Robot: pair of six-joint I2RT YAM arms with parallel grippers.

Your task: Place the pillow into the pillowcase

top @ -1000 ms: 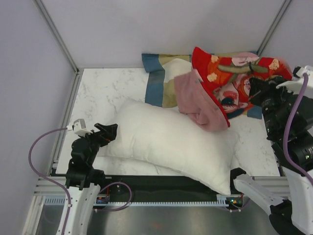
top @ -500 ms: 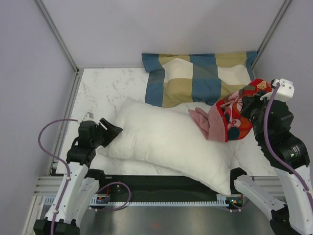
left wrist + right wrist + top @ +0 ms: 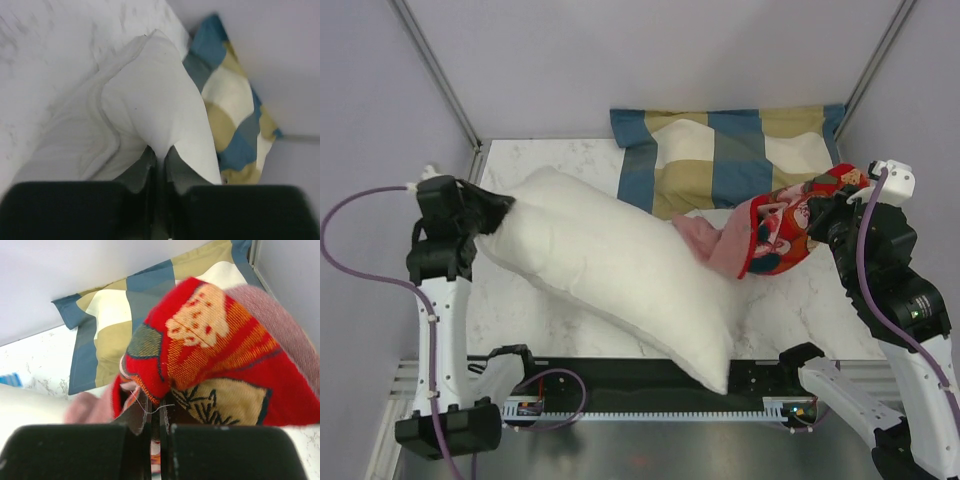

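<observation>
Within the last second the left gripper (image 3: 488,208) has been closed from fully spread onto the pillow (image 3: 620,270). Its jaws are now pressed together on a pinch of white fabric at the pillow's left corner, as is plainly shown in the left wrist view. That corner has been hauled up off the worktop (image 3: 555,160) and carried from about 8 o'clock to 10 o'clock. The pillow is now stretched on a slant from the gripper down to 5 o'clock, where its lower corner hangs over the worktop's near edge.

Meanwhile the pillowcase (image 3: 782,228) has been brought down by the right gripper (image 3: 823,218). The checked cloth (image 3: 730,150), half covered by it before, is left exposed at 12 o'clock. The right jaws are pinched shut on a fold of the red printed cloth, with loose threads seen between them. The case hangs bunched, its dull pink inside turned toward the pillow and lying against or just beside the pillow's right flank — which of the two cannot be told.

For the task, both things are judged to be in hand but not yet joined. No open mouth of the case is presented, and the pillow — wholly outside the case — has its free end pointed away from it.
</observation>
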